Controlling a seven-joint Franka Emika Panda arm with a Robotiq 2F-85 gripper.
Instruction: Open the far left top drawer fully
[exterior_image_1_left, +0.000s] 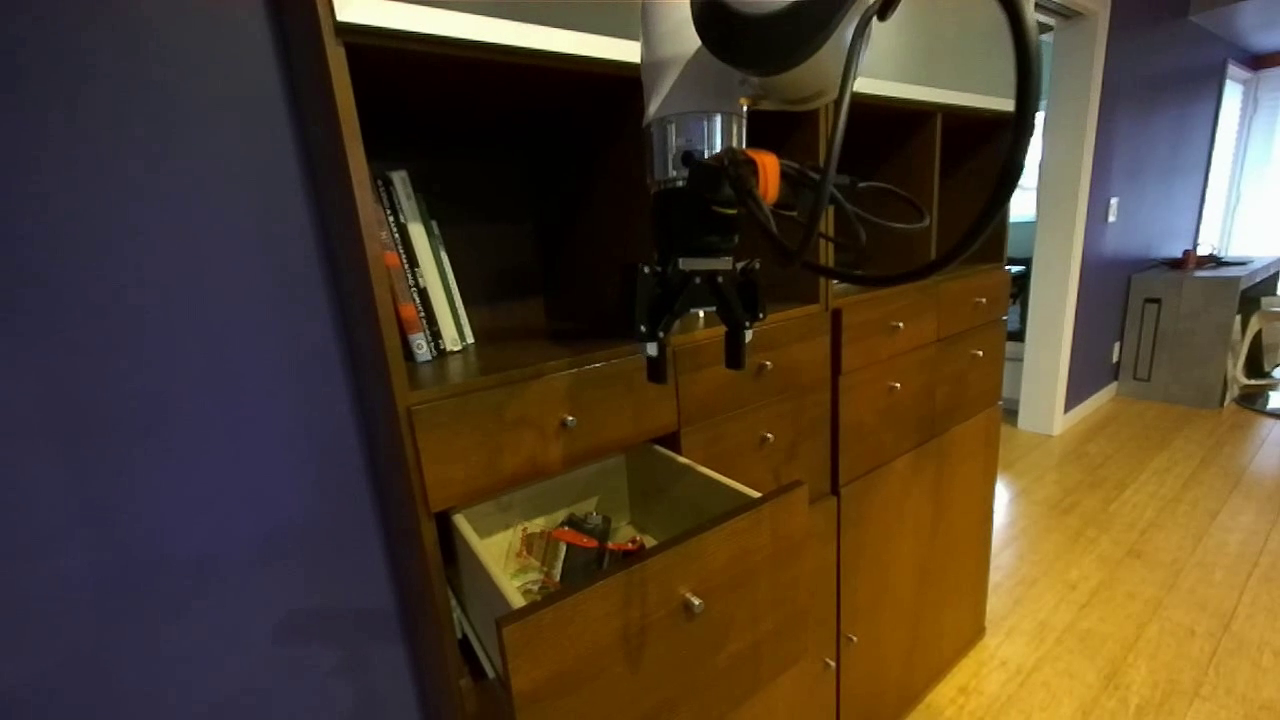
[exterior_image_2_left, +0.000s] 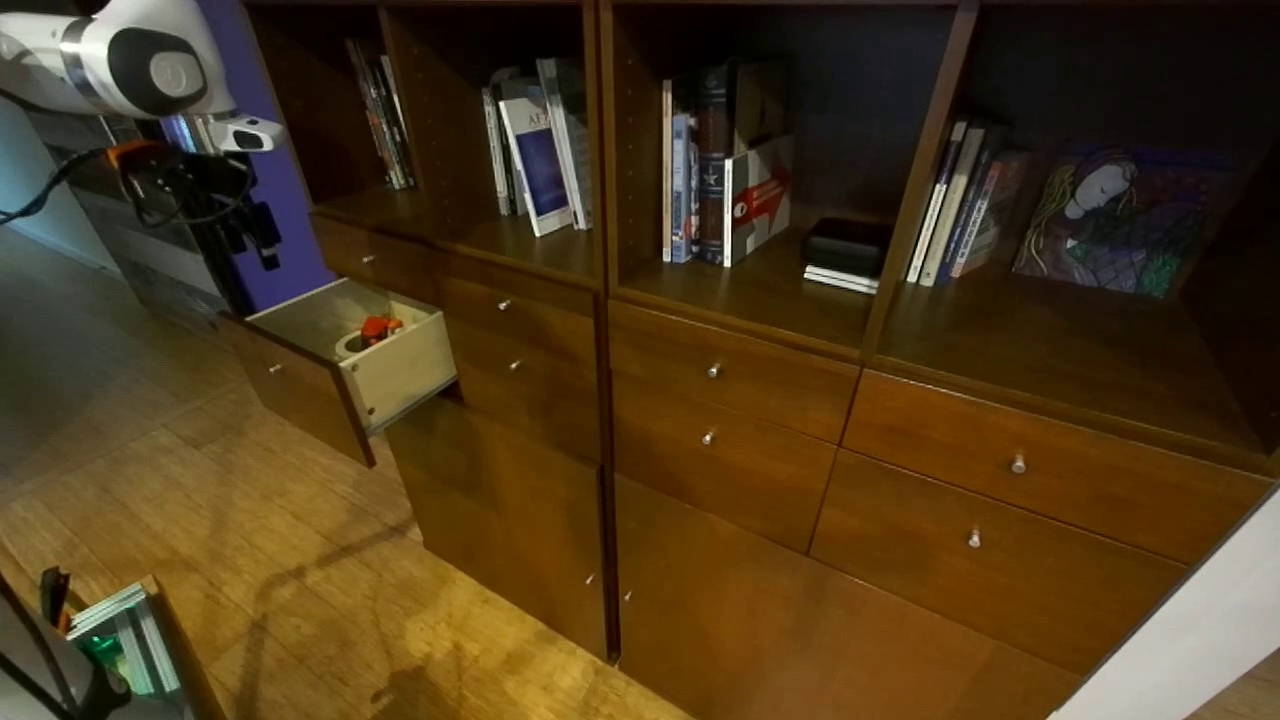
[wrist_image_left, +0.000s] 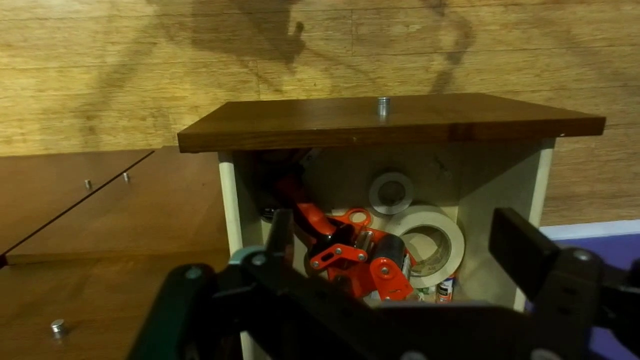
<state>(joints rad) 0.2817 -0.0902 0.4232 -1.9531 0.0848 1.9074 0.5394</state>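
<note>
Robotiq gripper (exterior_image_1_left: 697, 364) hangs above the pulled-out deep drawer (exterior_image_1_left: 650, 640), its two fingers (exterior_image_1_left: 737, 350) spread well apart; the arm (exterior_image_1_left: 695, 65) holding it is cut off at the top in an exterior view. Directly over the deep drawer sits the far left top drawer (exterior_image_1_left: 540, 440), closed, with its round metal knob (exterior_image_1_left: 568, 421) near the middle. Its wide, shallow front has its long axis running side to side, parallel to the deep drawer's front, and faces out the same way. A fingertip overlaps its upper right corner in an exterior view. In the wrist view the gripper's dark, blurred body hides the deep drawer's inner end. Inside the deep drawer lie a red tape gun (wrist_image_left: 345, 256), a large tape roll (wrist_image_left: 454, 240) with illegible print on its core, a smaller tape roll (wrist_image_left: 391, 210) and a labelled tube (wrist_image_left: 445, 290), its lettering too small to read. Well above the deep drawer, leaning books (exterior_image_1_left: 425, 270) carry unreadable spine titles; up and right of it in an exterior view, a white-and-blue book (exterior_image_2_left: 540, 165) shows what looks like "AE", the rest illegible.
</note>
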